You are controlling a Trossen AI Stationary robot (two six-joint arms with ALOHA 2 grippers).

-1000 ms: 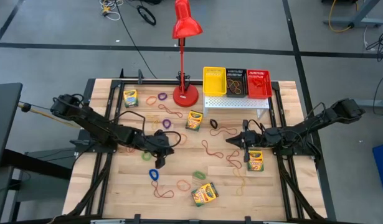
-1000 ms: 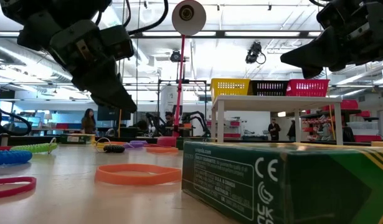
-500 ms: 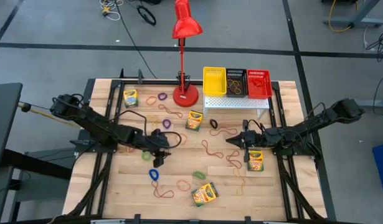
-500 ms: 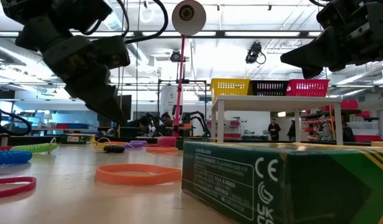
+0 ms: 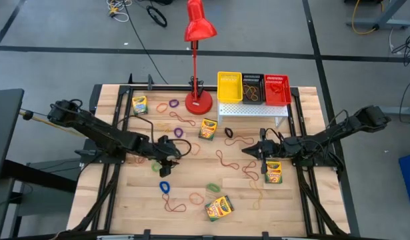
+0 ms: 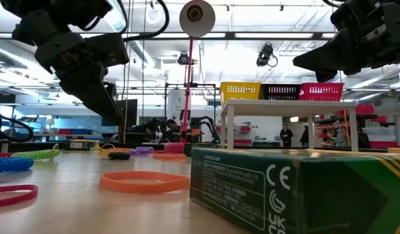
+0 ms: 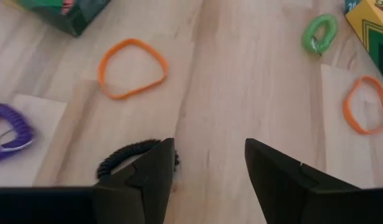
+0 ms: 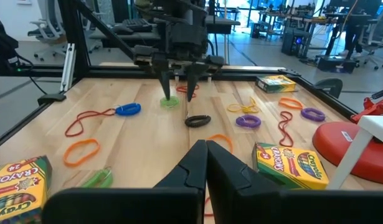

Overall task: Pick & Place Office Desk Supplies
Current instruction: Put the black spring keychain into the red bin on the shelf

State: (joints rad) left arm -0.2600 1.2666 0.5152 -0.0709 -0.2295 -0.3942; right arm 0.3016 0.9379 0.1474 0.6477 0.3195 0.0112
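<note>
1. Now my left gripper (image 5: 170, 157) hangs over the middle-left part of the light wooden counter (image 5: 191, 207), and its two fingers stand well apart with nothing between them.
2. A black coiled rubber-band loop (image 7: 132, 155) lies on the counter just beside one of my left fingers (image 7: 154, 180); in the right wrist view the same loop (image 8: 197, 120) lies in front of this gripper.
3. An orange thin rubber-band loop (image 7: 131, 67) lies farther ahead, and a green coiled loop (image 7: 320, 33) lies near a yellow-and-green cardboard crayon box (image 7: 370, 29).
4. My right gripper (image 5: 246, 151) waits over the middle-right of the counter with its fingers pressed together and empty.
5. Another crayon box (image 5: 273, 172) lies just beside the right arm, one more (image 5: 219, 208) near the front edge, and one (image 5: 139, 105) at the far left corner.
6. A blue coiled loop (image 5: 165, 188) lies in front of my left gripper.
</note>
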